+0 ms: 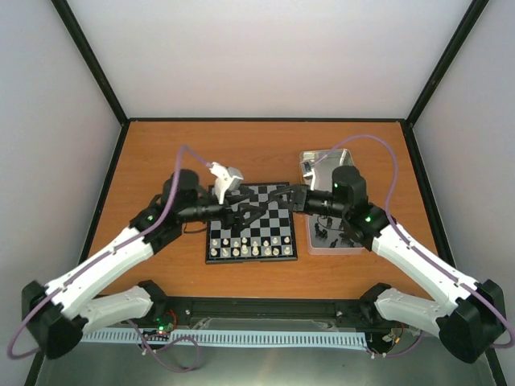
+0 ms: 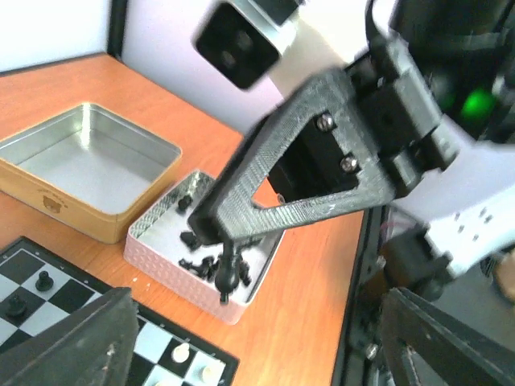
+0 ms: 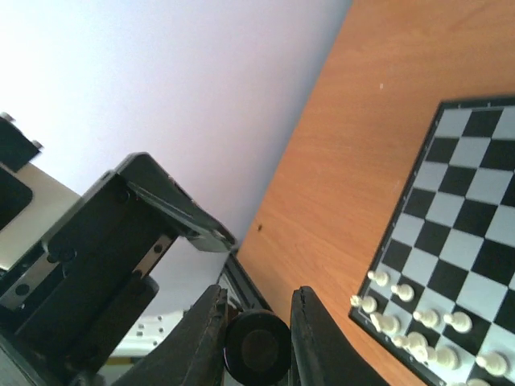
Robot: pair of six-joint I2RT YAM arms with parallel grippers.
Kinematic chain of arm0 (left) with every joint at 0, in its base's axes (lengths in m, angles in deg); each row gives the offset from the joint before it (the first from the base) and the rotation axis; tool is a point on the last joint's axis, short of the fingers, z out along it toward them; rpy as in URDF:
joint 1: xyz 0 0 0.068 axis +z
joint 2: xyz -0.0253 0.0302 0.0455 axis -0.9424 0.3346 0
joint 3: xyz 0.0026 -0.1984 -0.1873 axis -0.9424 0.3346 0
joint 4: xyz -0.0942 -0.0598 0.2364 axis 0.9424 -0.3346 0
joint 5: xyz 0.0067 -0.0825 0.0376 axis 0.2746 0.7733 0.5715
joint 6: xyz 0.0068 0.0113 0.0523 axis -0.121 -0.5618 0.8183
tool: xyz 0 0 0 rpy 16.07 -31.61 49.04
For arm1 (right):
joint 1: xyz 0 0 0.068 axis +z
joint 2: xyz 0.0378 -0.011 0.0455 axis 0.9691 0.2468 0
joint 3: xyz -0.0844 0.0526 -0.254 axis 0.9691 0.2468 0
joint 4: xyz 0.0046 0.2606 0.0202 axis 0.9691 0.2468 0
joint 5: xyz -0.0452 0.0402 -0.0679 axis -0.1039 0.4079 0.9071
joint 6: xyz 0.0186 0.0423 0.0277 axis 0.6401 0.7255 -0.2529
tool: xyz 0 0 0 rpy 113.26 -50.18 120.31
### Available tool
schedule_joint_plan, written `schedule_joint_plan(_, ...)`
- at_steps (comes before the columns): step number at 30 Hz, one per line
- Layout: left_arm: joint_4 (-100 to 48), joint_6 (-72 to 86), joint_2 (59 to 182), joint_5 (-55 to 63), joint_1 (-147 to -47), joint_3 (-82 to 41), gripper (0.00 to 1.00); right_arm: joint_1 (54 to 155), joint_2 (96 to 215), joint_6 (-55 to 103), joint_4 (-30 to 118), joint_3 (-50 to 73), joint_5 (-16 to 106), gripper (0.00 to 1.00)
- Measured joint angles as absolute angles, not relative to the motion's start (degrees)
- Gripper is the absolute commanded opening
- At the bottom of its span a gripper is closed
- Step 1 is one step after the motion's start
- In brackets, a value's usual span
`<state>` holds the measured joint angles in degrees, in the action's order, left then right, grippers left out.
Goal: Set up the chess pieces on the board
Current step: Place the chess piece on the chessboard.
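The board (image 1: 273, 219) lies mid-table, with white pieces (image 1: 251, 248) in its two near rows. My right gripper (image 1: 279, 196) is shut on a black chess piece (image 3: 256, 346) and holds it above the board's far right part. The left wrist view shows that piece (image 2: 228, 269) hanging from the right fingers (image 2: 282, 185). My left gripper (image 1: 241, 211) is open and empty, its fingertips (image 2: 72, 346) wide apart, facing the right gripper over the board. Two black pieces (image 2: 44, 281) stand on the board (image 2: 72, 310). More black pieces (image 2: 201, 261) lie in a pale tray (image 2: 161, 265).
An open silver tin (image 1: 322, 165) with gold sides stands at the back right, behind the pale tray (image 1: 310, 241) right of the board. Enclosure walls ring the orange table (image 1: 161, 153). The board also shows in the right wrist view (image 3: 459, 209).
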<state>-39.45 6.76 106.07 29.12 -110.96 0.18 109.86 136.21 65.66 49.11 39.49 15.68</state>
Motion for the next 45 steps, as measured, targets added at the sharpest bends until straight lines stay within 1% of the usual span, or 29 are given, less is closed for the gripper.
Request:
schedule_joint_plan(3, -32.74, -3.03, 98.83, 25.56, -110.61, 5.56, 0.86, 109.86, 132.76, 70.71, 40.45, 43.93, 18.54, 0.13)
schedule_joint_plan(7, -23.36, -17.87, 95.71, 24.01, -110.31, 10.48, 0.81, 109.86, 131.58, 75.45, 31.89, 46.09, 20.62, 0.14)
schedule_joint_plan(11, -18.27, -30.11, 97.91, 23.86, -110.31, 11.31, 0.76, 109.86, 131.64, 78.01, 24.87, 46.25, 20.88, 0.16)
schedule_joint_plan(14, -15.49, -38.87, 101.02, 25.1, -110.13, 10.57, 0.77, 109.95, 132.43, 77.97, 19.58, 46.25, 19.46, 0.16)
schedule_joint_plan(18, -4.63, -51.64, 104.73, 28.64, -109.76, 11.51, 0.77, 109.97, 134.0, 75.82, 15.34, 46.25, 16.86, 0.15)
schedule_joint_plan(20, 0.31, -55.73, 105.37, 29.67, -109.65, 12.42, 0.73, 109.97, 134.55, 74.64, 13.79, 46.25, 16.1, 0.15)
schedule_joint_plan(23, 5.03, -59.86, 105.24, 30.06, -109.54, 13.8, 0.62, 109.97, 134.92, 72.81, 12.8, 46.25, 15.88, 0.15)
schedule_joint_plan(27, 6.28, -62.44, 105.1, 30.11, -109.46, 13.91, 0.5, 109.97, 135.69, 71.26, 12.21, 46.25, 15.0, 0.14)
schedule_joint_plan(29, 6.61, -63.59, 105.13, 30.08, -109.43, 13.91, 0.46, 109.97, 136.21, 70.62, 12.04, 46.29, 14.41, 0.14)
schedule_joint_plan(34, 7.5, -65.17, 105.13, 29.95, -109.32, 14.35, 0.4, 109.97, 136.61, 69.62, 10.84, 47.21, 13.04, 0.14)
schedule_joint_plan(36, 7.63, -65.6, 105.13, 29.73, -109.17, 14.57, 0.35, 109.97, 136.61, 69.4, 10.4, 47.56, 12.69, 0.14)
schedule_joint_plan(43, 9.23, -68.45, 107.2, 29.47, -109.02, 14.98, 0.3, 109.97, 136.63, 68.96, 9.46, 48.74, 11.83, 0.14)
schedule_joint_plan(45, 9.32, -68.91, 107.71, 29.54, -109.02, 15.0, 0.25, 109.97, 136.63, 68.79, 9.5, 49.09, 11.86, 0.14)
